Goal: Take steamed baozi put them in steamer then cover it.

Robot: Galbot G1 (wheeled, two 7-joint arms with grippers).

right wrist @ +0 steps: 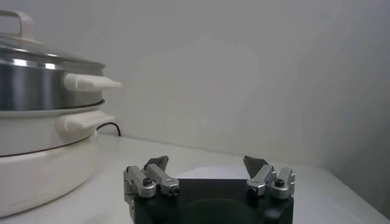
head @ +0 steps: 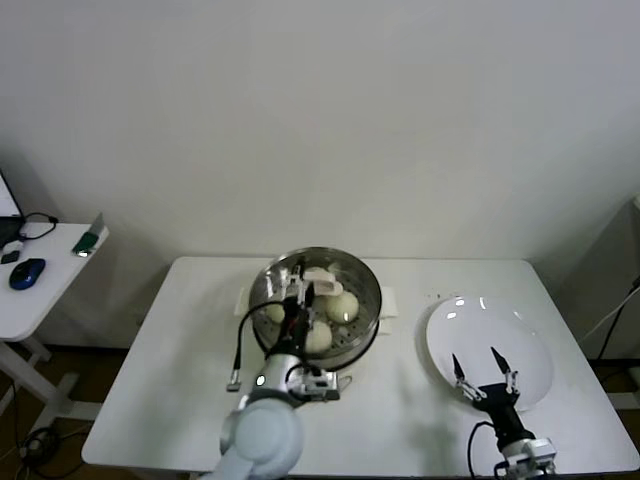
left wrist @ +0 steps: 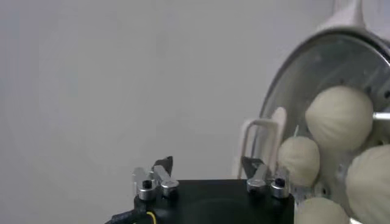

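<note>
A white table [head: 180, 380] carries the steamer [head: 368, 283], a shiny steel pot on a cream-white base that stands near the middle of the far edge. Inside it, on the perforated tray, lie the steamed baozi [head: 343, 306]; the head view shows three cream-white buns clearly, clustered in the middle and near part of the pot, while the left wrist view shows rounded buns close together and their reflections in the pot's inner wall. The left gripper [head: 298, 292] reaches over the near-left rim of the steamer, its fingers hanging above the buns; in its own wrist view the two fingertips stand well apart with nothing between them, so it is released and grasps nothing. A glass lid sits over the pot in the right wrist view, with a white knob on top, and from the head view the buns show plainly through the glass. A white plate [head: 530, 340] rests toward the table's near-right corner, well apart from the steamer. The right gripper [head: 484, 372] hovers over the near part of that plate, its two dark fingers spread wide and bare. Beyond the table's left edge stands a small side desk [head: 45, 290] with a blue mouse [head: 27, 272] on it.
</note>
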